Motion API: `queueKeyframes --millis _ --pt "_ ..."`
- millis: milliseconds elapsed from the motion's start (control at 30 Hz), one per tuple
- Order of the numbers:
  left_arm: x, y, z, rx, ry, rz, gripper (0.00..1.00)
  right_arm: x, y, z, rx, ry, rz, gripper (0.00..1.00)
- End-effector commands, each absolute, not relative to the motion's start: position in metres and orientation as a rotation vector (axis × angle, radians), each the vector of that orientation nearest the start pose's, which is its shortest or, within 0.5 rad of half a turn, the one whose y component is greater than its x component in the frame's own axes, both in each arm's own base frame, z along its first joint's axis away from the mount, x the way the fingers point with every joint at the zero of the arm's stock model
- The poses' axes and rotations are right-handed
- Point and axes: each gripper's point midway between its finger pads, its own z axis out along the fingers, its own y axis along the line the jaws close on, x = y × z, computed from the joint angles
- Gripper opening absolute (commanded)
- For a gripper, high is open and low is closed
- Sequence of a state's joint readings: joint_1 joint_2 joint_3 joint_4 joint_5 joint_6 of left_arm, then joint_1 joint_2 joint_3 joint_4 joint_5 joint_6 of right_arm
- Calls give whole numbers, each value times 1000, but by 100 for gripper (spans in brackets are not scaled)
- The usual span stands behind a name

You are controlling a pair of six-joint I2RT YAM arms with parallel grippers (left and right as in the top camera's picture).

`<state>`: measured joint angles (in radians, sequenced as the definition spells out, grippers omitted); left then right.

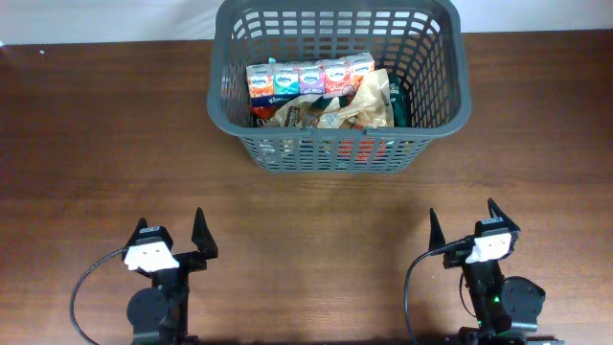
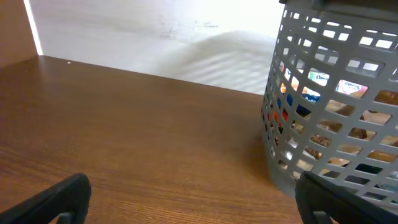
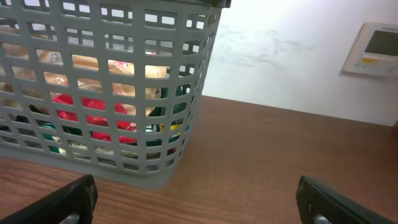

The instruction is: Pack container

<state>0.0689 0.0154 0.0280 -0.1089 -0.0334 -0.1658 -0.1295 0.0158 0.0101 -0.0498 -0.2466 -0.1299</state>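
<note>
The dark grey slotted basket (image 1: 436, 115) stands at the far middle of the table. Inside it lie a row of small colourful cartons (image 1: 308, 77) and crumpled snack packs (image 1: 330, 110). The basket's wall shows at the right in the left wrist view (image 2: 323, 106) and at the left in the right wrist view (image 3: 106, 81), with packs visible through the slots. My left gripper (image 1: 172, 238) is open and empty near the front left. My right gripper (image 1: 463, 228) is open and empty near the front right. Both are well short of the basket.
The brown wooden table (image 1: 316, 220) runs between the grippers and the basket. A white wall stands behind the table, with a wall panel (image 3: 373, 50) at the right in the right wrist view.
</note>
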Motion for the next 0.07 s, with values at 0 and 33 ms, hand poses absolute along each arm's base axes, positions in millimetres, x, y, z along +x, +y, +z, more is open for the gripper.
queueKeyframes --millis 0,33 --pt "244 25 157 -228 1645 -33 99 245 13 161 -191 1616 20 99" --pt "244 25 157 -228 1645 -33 99 245 13 161 -191 1616 20 99"
